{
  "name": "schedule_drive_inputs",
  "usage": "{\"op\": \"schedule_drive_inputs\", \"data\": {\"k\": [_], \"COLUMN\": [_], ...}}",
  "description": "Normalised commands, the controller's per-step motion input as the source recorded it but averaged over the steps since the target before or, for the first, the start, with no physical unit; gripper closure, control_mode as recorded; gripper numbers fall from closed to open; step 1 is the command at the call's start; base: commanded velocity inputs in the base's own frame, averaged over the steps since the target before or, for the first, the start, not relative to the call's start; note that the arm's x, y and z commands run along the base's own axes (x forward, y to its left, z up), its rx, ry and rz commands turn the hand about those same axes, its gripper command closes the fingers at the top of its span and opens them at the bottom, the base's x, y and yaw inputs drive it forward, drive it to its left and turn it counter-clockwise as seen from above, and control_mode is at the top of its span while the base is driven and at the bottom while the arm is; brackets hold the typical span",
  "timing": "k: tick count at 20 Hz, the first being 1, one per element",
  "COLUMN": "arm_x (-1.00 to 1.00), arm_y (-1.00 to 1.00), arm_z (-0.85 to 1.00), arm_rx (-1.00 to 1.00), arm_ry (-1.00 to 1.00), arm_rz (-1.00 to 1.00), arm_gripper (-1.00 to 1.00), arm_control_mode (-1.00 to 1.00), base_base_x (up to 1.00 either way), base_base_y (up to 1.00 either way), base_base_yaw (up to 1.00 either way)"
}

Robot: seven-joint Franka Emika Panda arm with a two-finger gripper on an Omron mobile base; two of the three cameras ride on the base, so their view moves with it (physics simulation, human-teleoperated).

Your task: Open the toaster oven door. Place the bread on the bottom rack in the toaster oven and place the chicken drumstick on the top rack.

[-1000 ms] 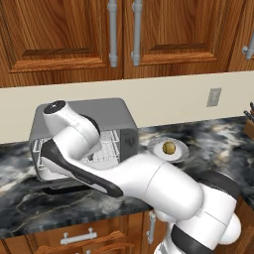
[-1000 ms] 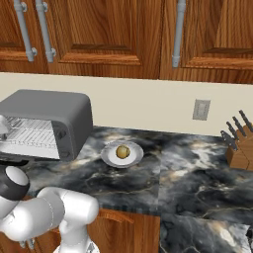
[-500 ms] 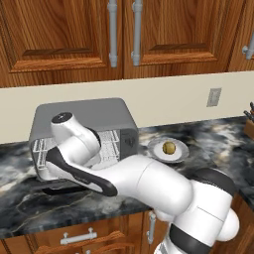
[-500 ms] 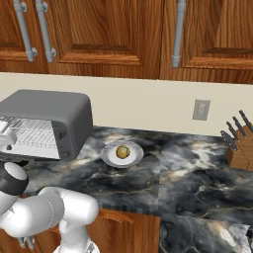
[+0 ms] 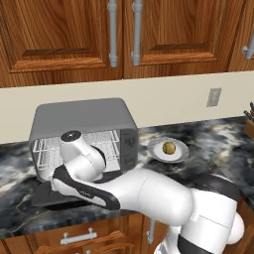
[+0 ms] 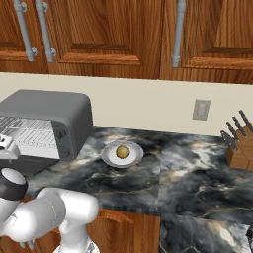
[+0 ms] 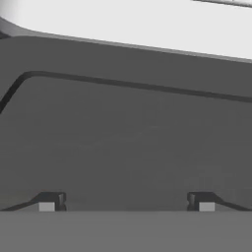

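Door: the toaster oven door (image 5: pixel 52 194) is mostly open, but still slanting.
Bread: the bread (image 6: pixel 122 151) sits on its plate (image 6: pixel 107 157), not moved yet.
End effector: the end effector (image 7: pixel 126 203) is wide open, holding nothing, close above the door.
Left: bread, then drumstick.

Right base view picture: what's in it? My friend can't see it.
A grey toaster oven sits on a dark marble counter with its wire racks showing. Beside it, a round bread roll rests on a plate.

toaster oven (image 6: pixel 44 123) cut off at left edge
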Motion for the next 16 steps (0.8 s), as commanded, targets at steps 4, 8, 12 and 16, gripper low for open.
{"op": "schedule_drive_inputs", "data": {"k": [4, 8, 12, 16], "arm_x": [-0.42, -0.31, -0.25, -0.03], "arm_y": [0.01, 0.0, -0.02, -0.15], "arm_z": [-0.64, -0.52, -0.33, -0.02], "arm_rx": [0.0, 0.0, 0.0, 0.02], "arm_ry": [-0.03, -0.12, -0.15, -0.08], "arm_rz": [0.0, -0.03, -0.02, -0.02], "arm_gripper": [-1.0, -1.0, -1.0, -1.0], "arm_control_mode": [-1.0, -1.0, -1.0, -1.0], "base_base_x": [0.0, 0.0, 0.0, 0.0], "base_base_y": [0.0, 0.0, 0.0, 0.0], "base_base_yaw": [0.0, 0.0, 0.0, 0.0]}}
